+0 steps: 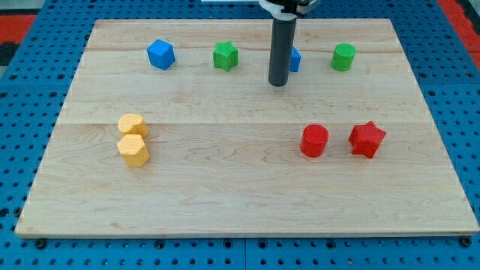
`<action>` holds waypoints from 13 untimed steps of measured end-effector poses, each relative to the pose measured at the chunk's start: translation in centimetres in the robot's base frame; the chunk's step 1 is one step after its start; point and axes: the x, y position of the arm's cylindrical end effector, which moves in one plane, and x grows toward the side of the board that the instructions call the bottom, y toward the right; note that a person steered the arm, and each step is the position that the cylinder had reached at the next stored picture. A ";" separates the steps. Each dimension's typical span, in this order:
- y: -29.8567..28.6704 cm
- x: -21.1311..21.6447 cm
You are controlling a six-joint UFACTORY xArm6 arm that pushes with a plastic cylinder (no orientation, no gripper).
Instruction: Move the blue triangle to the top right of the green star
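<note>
1. My tip (278, 83), a bare rod gripping nothing, stands upper centre, just left of the half-hidden blue triangle (295, 59).
2. Green star (225, 56) sits left of both.
3. Better circle round the triangle's right side, then push left and slightly up.

Along the table's (240, 202) top edge, from the view's left: blue cube (160, 55), green star (225, 56), my tip (278, 83), blue triangle (296, 60) partly behind my rod, green cylinder (344, 57). Lower left, two yellow blocks (133, 139) touch; lower right, red cylinder (314, 140) sits beside red star (367, 139).
</note>
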 end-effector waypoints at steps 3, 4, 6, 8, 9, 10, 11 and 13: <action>2.3 -3.7; 2.7 -4.4; 3.9 -6.0; 4.1 -8.7; 4.1 -9.9; 5.3 -9.9; 8.1 -9.9; 8.5 -12.2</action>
